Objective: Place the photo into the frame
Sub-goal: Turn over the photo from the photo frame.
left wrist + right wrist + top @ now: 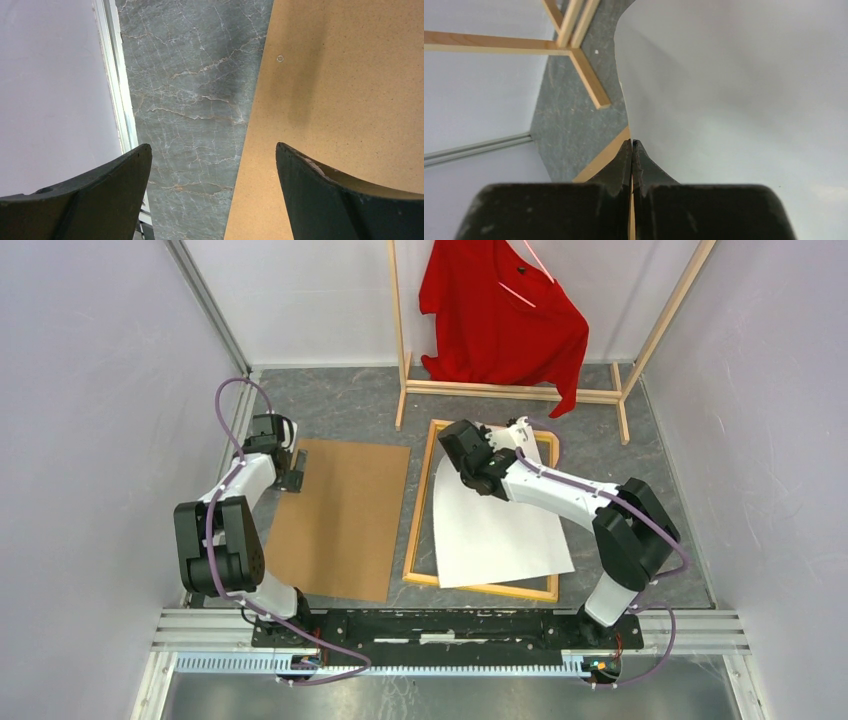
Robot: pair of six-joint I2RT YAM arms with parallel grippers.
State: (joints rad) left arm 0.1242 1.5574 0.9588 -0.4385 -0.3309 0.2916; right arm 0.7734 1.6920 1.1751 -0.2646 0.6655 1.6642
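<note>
1. The frame [418, 520] lies flat on the table [340, 410] with its plain wood back up. Its long axis runs from the near edge toward the far side, leaning slightly right at the far end.
2. The photo [500, 530] lies white side up over the frame with its long axis roughly the same way, but skewed. Its near right corner juts out past the frame's right rail, and its left edge bows upward in a curve.
3. The right gripper [468, 468] is over the far left part of the frame. In the wrist view its jaws are closed on the photo's [724, 125] curved left edge, with the sheet rising to the right of the fingertips [624, 155]. A strip of frame [601, 157] shows just below and to the left.
4. The left gripper [293, 470] hangs with its jaws spread wide and nothing between them, well apart from the photo. It straddles the far left edge of a brown board [340, 520], with bare table [190, 100] under one finger and board [350, 90] under the other.
5. The board lies just left of the frame, with a narrow gap of table between them.
6. A wooden rack [500, 390] carrying a red shirt [500, 320] stands just beyond the frame's far end. A wall closes in near the board's left side, while a wider strip of table lies to the right of the frame.
</note>
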